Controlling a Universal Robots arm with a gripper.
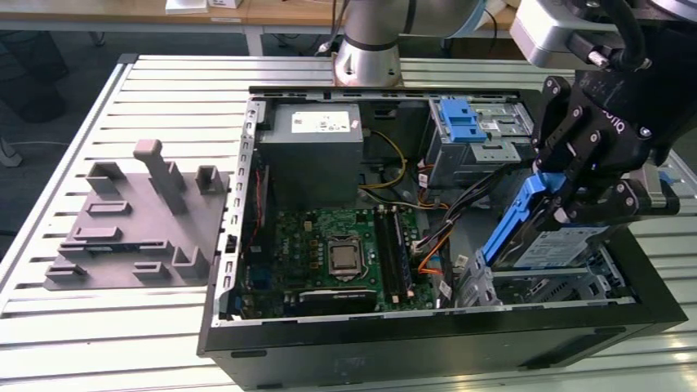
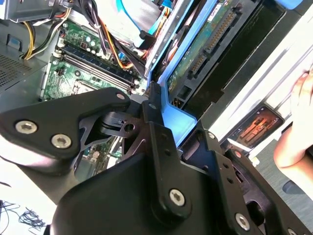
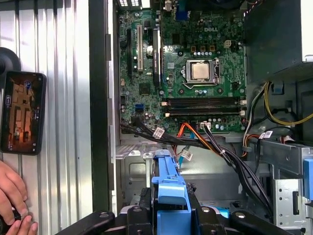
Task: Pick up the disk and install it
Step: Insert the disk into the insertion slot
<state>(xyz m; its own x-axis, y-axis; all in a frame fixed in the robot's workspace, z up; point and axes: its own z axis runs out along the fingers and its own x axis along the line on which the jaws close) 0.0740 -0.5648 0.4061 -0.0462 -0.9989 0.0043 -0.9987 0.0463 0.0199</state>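
Disk (image 1: 548, 245) in pincer (image 1: 583, 196); hand (image 3: 11, 196) near phone (image 3: 22, 112)

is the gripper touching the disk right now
Touching. In the exterior view the gripper is closed on the upper end of the disk, holding it on edge over the computer case.

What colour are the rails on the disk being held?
Blue. The rails on the disk show best in the exterior view.

There is one computer case (image 1: 436, 347), one motherboard (image 1: 326, 253), one disk (image 1: 561, 245), one gripper (image 1: 593, 208), one phone (image 3: 22, 112), one grey fixture (image 1: 136, 224), and seemingly two memory sticks (image 3: 205, 105).
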